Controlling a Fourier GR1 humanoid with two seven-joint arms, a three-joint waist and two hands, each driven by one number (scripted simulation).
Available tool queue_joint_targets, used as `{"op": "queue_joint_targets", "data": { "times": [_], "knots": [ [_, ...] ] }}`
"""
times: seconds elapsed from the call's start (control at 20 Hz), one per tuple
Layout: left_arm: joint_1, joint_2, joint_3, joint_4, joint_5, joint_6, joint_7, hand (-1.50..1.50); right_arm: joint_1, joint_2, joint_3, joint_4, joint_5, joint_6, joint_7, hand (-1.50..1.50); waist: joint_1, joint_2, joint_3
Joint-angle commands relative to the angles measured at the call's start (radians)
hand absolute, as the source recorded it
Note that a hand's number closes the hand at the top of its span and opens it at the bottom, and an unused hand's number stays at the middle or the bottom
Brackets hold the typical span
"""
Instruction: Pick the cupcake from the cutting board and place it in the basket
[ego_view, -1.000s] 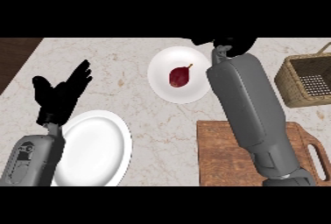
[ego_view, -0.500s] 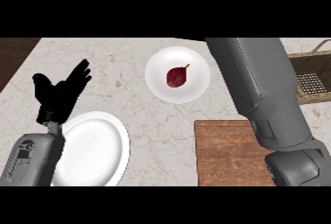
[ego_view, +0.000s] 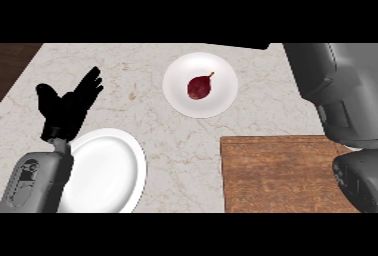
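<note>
Marble counter (ego_view: 140, 80) lies bare between plates, beside cutting board (ego_view: 280, 175).

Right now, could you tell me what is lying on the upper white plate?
A single dark red fruit with a short stem lies on the plate. No cupcake shows; the right forearm covers the counter's right side.

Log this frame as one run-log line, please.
left hand: open, resting at left | right hand: out of view, forearm over right side | cutting board: no cupcake visible | basket: not visible

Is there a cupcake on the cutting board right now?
No, the visible part of the cutting board is bare wood, with the right forearm covering its right edge.
</note>
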Motion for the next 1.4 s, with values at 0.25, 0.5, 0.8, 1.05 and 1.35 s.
{"op": "queue_joint_targets", "data": {
  "times": [0.25,0.5,0.8,1.05,1.35],
  "knots": [
    [-0.015,-0.002,0.01,-0.001,0.005,0.012,0.023,0.0,-0.079,-0.122,-0.055,0.158,0.147,0.007,0.206,1.5,-0.022,-0.003,0.001],
    [0.026,0.002,0.009,-0.005,0.008,-0.003,0.001,0.0,-0.081,-0.203,-0.089,0.209,0.197,0.015,0.221,1.5,-0.022,-0.004,0.003],
    [0.07,0.0,0.019,-0.029,0.002,0.014,-0.014,0.0,-0.06,-0.17,-0.117,0.237,0.244,-0.013,0.284,1.5,-0.031,-0.015,0.004],
    [0.038,0.027,0.043,-0.01,0.01,0.011,0.017,0.0,-0.017,-0.202,-0.156,0.249,0.244,-0.056,0.214,1.5,-0.063,-0.02,0.006],
    [0.06,0.025,0.048,-0.018,0.008,0.014,-0.005,0.0,0.081,-0.186,-0.203,0.216,0.241,-0.189,0.189,1.5,-0.074,-0.024,0.007]
  ]
}}
